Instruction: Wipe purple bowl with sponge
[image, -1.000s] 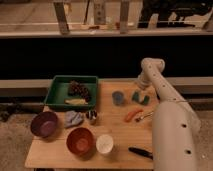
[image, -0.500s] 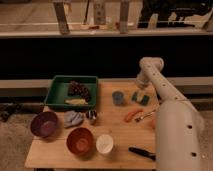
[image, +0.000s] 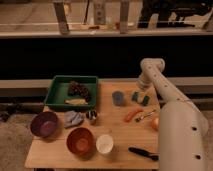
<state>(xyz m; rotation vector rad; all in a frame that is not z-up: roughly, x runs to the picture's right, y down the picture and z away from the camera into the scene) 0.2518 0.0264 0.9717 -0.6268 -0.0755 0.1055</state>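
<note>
The purple bowl (image: 45, 124) stands empty at the left edge of the wooden table (image: 120, 132). The green sponge (image: 139, 98) lies on the table at the back right, next to a blue cup (image: 118, 97). My gripper (image: 143, 88) hangs at the end of the white arm, just above and behind the sponge, far to the right of the bowl. The arm's bulk hides much of the table's right side.
A green tray (image: 55, 93) with a dark bunch (image: 79, 90) sits at the back left. A grey cloth (image: 73, 118), an orange bowl (image: 81, 141), a white cup (image: 104, 144), a carrot (image: 132, 115) and a black tool (image: 142, 152) lie between bowl and sponge.
</note>
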